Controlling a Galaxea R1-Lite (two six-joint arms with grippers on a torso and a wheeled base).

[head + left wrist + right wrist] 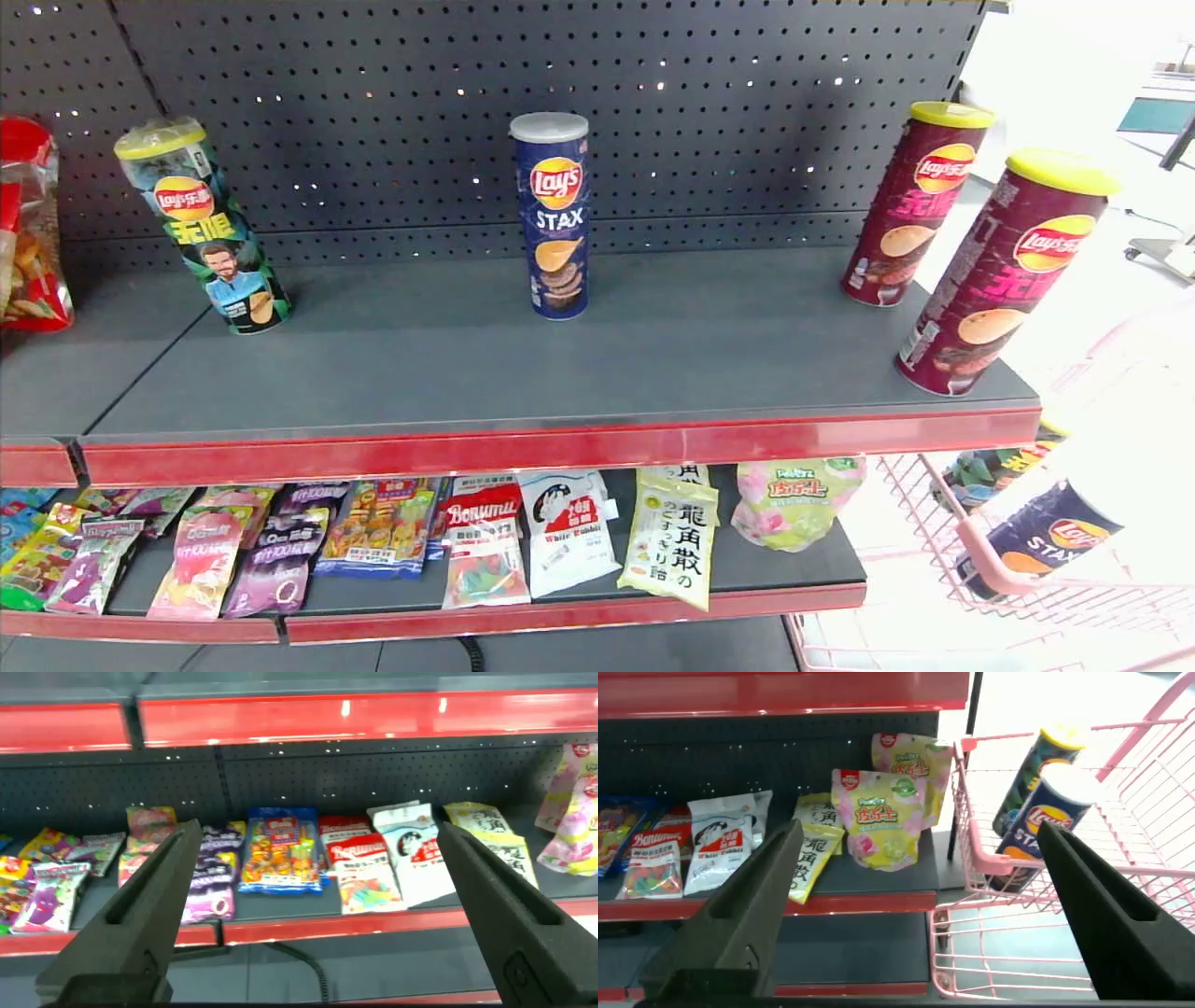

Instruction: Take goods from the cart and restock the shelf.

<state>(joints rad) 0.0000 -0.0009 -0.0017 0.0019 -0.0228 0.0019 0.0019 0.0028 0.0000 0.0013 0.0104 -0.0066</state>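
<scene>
On the upper shelf stand a green chip can, a blue chip can and two maroon chip cans. The pink cart is at the lower right, holding a blue chip can and a dark green can. My left gripper is open and empty, facing the lower shelf's snack bags. My right gripper is open and empty too, near the cart's corner, left of the cans.
The lower shelf carries a row of flat snack bags and pouches. A red snack bag stands at the upper shelf's far left. Wide gaps separate the green can, the blue can and the maroon pair on the upper shelf. A pegboard backs both shelves.
</scene>
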